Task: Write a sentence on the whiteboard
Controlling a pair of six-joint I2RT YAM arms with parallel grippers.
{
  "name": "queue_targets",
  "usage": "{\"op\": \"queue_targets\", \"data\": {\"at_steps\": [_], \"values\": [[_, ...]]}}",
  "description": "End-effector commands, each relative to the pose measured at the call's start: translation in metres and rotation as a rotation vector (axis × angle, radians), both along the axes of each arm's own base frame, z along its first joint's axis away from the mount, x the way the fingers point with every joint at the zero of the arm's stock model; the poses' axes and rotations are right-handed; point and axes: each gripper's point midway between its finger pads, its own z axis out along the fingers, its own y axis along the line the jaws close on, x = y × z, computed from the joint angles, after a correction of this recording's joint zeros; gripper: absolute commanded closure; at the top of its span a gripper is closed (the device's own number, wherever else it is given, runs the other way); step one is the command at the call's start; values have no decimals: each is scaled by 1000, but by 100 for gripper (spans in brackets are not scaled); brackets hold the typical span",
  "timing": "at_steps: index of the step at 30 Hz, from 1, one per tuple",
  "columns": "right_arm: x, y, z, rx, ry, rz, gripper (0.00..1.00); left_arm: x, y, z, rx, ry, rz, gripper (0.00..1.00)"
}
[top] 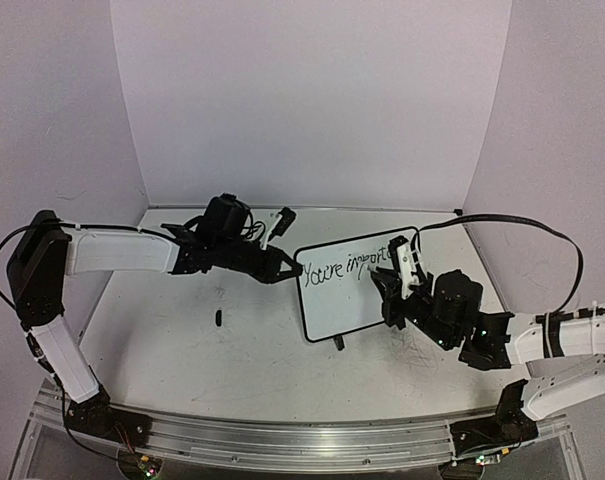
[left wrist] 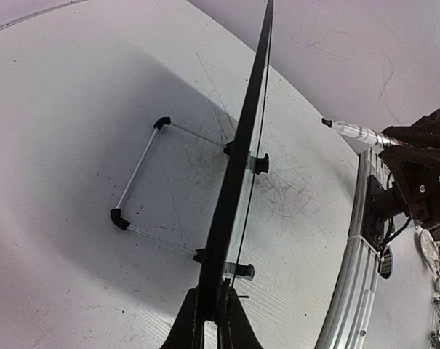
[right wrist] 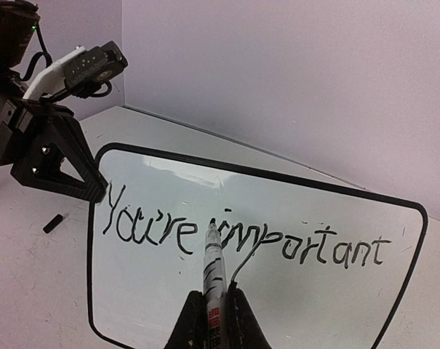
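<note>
The whiteboard [right wrist: 314, 305] stands upright on the table with "You're important" written across it in black. My left gripper [top: 292, 270] is shut on the board's left edge; in the left wrist view the black frame [left wrist: 238, 167] runs edge-on up from between my fingers [left wrist: 214, 292]. My right gripper [right wrist: 214, 297] is shut on a white marker [right wrist: 213, 262], whose black tip is held clear of the board's face beside the "i" of "important". From above, the right gripper [top: 384, 284] is at the board's [top: 337, 305] right side.
A small black cap [top: 217, 318] lies on the table left of the board and shows again as a cap [right wrist: 52, 223] in the right wrist view. The board's wire stand [left wrist: 140, 182] reaches out behind it. White walls enclose the back and sides.
</note>
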Motion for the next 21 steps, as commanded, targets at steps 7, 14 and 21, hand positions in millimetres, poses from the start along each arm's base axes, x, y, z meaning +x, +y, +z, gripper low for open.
{"op": "queue_targets", "data": {"at_steps": [7,14,21], "values": [[-9,20,17,14,-17,68,100,15,13,-2,41,-95,69,100],[-4,-32,33,80,-49,-148,100,13,13,3,31,-107,60,100],[2,-68,36,117,-13,-279,100,12,13,6,25,-108,56,100]]}}
